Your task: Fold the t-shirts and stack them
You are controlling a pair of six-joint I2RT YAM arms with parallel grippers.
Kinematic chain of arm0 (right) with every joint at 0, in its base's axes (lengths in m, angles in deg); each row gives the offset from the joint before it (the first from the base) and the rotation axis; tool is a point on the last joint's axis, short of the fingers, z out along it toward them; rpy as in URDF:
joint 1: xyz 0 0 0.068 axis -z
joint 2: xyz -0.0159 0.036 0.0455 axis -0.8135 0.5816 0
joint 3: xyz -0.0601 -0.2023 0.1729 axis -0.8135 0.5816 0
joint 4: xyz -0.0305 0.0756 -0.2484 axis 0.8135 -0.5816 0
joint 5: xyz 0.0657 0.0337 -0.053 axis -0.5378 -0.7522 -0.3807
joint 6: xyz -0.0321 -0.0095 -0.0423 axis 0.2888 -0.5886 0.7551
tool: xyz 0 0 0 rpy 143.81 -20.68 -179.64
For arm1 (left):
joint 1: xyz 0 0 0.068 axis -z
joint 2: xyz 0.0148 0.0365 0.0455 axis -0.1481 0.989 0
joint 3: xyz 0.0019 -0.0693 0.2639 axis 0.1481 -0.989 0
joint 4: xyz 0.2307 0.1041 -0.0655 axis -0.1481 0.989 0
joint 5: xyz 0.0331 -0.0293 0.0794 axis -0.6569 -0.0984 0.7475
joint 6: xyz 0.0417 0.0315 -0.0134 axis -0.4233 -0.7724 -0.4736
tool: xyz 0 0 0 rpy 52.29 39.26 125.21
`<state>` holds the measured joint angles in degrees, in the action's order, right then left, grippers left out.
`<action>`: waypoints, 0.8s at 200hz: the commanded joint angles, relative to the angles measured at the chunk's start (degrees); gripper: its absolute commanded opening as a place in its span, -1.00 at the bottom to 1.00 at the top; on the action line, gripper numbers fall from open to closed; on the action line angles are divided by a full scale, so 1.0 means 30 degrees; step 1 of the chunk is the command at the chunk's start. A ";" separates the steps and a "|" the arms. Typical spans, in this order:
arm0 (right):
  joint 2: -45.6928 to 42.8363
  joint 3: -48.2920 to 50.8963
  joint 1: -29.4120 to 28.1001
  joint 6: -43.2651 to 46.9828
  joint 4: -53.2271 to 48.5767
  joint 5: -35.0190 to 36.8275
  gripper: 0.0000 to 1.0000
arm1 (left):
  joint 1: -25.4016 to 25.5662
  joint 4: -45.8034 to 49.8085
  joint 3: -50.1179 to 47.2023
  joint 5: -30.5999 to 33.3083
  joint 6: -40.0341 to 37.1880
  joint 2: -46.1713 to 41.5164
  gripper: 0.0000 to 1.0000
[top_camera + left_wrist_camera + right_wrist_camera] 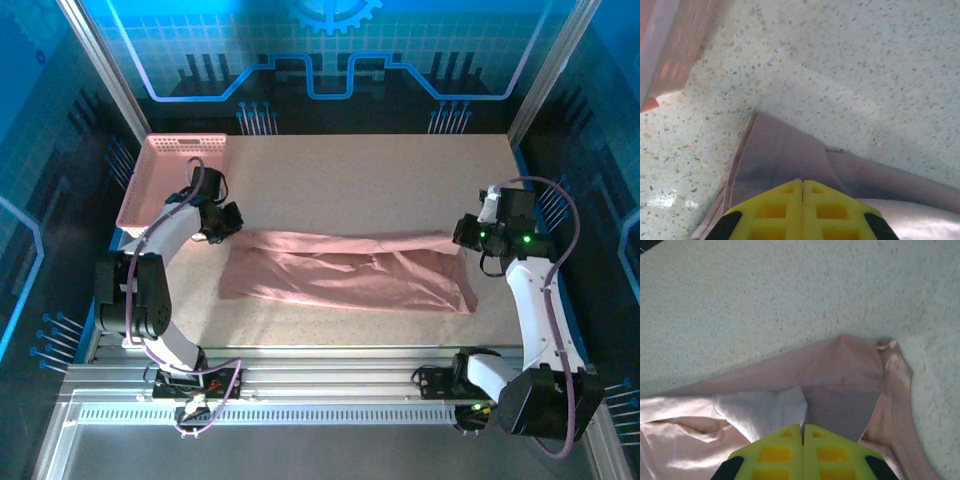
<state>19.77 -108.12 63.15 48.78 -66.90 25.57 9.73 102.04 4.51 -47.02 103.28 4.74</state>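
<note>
A pink plastic lattice basket (pixel 136 192) sits at the far left corner of the speckled beige tabletop (pixel 380 175), its long side along the left edge. Blue backdrop panels (pixel 420 40) printed with circuit lines and a gear enclose the tabletop. Ribbed aluminium rails (pixel 330 385) run along the near edge.

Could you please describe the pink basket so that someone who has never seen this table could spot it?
Start at the speckled table and look to its far left corner. There sits the basket, a shallow pink rectangle. Its rigid lattice walls set it apart from the similarly pink t-shirt, which is soft cloth spread across the table's middle.
</note>
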 commanded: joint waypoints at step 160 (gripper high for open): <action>0.1516 0.5476 0.1955 -0.3665 -0.0306 0.2152 -1.00 | -0.0199 0.0244 -0.2784 0.2572 0.1312 0.1579 -1.00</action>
<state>21.96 -92.03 67.24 38.45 -69.85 30.59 9.73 101.97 -2.65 -42.32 106.10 7.95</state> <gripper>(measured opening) 0.063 0.052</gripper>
